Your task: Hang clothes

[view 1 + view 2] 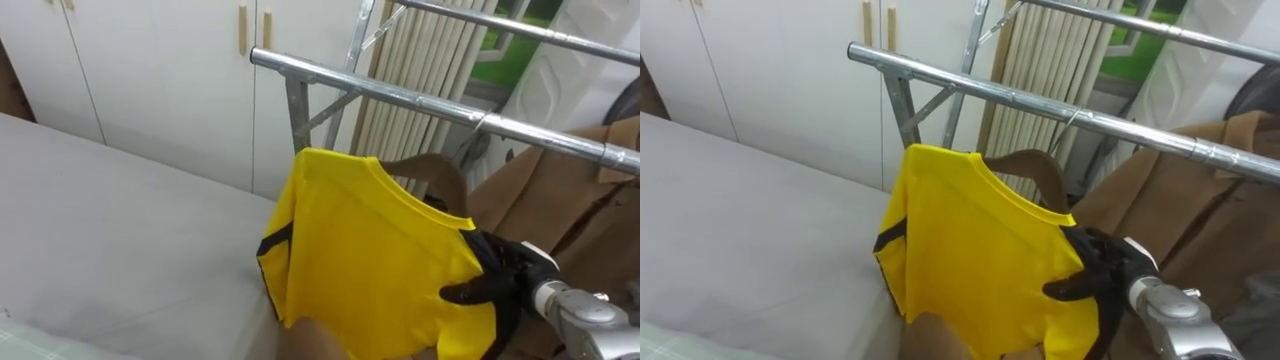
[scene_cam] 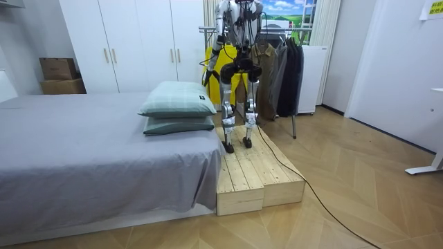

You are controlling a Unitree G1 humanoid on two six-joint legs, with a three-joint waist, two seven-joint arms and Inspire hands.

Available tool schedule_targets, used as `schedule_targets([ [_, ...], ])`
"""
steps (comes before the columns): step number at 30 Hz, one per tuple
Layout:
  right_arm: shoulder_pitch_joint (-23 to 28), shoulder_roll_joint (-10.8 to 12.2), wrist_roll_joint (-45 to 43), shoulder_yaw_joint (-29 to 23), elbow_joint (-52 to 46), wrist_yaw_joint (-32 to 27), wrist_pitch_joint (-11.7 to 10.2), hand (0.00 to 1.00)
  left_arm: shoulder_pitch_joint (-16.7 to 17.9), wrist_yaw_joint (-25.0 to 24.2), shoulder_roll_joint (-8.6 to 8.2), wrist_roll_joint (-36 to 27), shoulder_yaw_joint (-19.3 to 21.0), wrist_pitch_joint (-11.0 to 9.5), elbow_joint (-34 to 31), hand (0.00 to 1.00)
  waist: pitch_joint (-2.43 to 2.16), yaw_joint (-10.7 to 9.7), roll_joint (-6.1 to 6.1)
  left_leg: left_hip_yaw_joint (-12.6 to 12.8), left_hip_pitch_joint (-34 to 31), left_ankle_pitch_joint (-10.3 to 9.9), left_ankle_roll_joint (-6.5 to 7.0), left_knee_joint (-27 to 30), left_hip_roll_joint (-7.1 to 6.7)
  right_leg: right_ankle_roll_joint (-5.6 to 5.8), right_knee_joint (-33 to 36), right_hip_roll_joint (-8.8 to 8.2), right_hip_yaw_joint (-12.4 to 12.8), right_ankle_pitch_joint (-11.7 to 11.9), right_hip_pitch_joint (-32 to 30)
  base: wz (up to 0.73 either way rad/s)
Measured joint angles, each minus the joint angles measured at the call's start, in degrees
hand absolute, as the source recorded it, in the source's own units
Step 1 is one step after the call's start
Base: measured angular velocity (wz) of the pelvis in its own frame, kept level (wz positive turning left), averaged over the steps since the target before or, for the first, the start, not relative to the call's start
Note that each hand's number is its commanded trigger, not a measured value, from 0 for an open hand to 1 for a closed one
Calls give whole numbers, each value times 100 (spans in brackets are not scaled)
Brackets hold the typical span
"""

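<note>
Under the rail (image 1: 400,97), right hand (image 1: 505,272) had fingers (image 1: 462,293) open at the yellow shirt (image 1: 370,250); brown coat (image 1: 560,200) hung from the rail.

Yellow cloth T-shirt (image 1: 370,250): smooth fine knit, faint sheen. Silver metal clothes rail (image 1: 400,95): polished, glossy. Tan cloth coat (image 1: 560,200): matt. Grey bed sheet (image 1: 120,230): matt cloth. Pale plank platform (image 2: 259,176): bare wood.

No text, number or brand can be read. A yellow sheet (image 2: 435,8) is pinned high on the wall at the room view's right, and whatever is printed on it is too small to make out.
</note>
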Motion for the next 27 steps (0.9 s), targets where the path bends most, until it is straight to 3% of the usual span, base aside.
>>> schedule_targets([
  [9,-2,-6,440,-623,-51,-567,-12,0,1,135,-66,30,71,-16,109,0,4,-58,5,96,27,0,0,-21,-2,0,-17,0,52,0,0,-3],
  [14,-64,-31,610,-670,-62,-824,-30,0,6,152,-86,37,120,-14,128,0,2,-65,21,148,9,0,0,-53,3,-1,-10,10,112,0,-66,-6],
  [27,-74,-182,1505,-904,-677,-1075,-135,0,120,344,-115,72,337,-16,57,0,-33,-254,190,185,21,0,0,-51,11,-2,0,13,151,1,-74,-1],
])
